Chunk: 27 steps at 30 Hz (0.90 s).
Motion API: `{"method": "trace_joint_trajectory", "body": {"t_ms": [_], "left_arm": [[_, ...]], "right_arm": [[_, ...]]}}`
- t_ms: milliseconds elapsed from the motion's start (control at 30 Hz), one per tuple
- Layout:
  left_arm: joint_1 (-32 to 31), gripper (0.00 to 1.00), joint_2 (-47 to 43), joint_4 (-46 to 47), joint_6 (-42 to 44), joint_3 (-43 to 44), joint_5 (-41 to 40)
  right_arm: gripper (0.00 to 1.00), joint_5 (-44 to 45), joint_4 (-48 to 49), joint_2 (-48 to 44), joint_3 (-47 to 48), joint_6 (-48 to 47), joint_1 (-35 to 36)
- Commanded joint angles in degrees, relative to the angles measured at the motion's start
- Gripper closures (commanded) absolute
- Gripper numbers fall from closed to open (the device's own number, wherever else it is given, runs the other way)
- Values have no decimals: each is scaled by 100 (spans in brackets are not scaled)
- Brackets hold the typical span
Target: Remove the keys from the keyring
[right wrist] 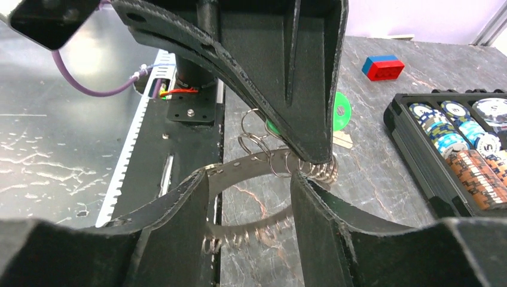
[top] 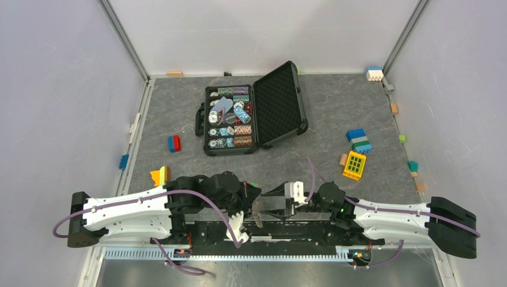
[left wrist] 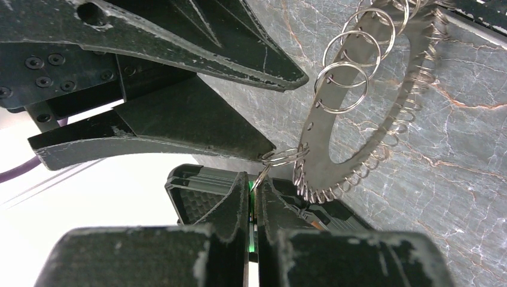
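With the left gripper clamped on a green-tagged key and the right gripper set partly apart around the keyring above the desk's near edge, steady the hoop and work the key's small split ring off slowly.

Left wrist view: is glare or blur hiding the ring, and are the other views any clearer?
Left wrist: lower left blown out white, near fingers soft, ring sharp. Right wrist: glare on the metal surface at left, ring partly hidden behind fingers. Top: evenly lit, but arms partly hide the ring.
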Motion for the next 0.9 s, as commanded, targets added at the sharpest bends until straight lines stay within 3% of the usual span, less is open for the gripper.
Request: {"method": "trace_joint_trajectory", "body": {"t_ms": [0, 533, 867], "left_arm": [[-29, 98, 0, 311, 188, -2, 86], [-30, 98, -9, 313, 190, -10, 95], [-28, 98, -9, 306, 189, -19, 73]], "right_arm": [[42, -194, 921, 122, -110, 346, -8], [44, -88, 1422, 586, -120, 557, -9], [64, -376, 1575, 800, -18, 654, -7]]}}
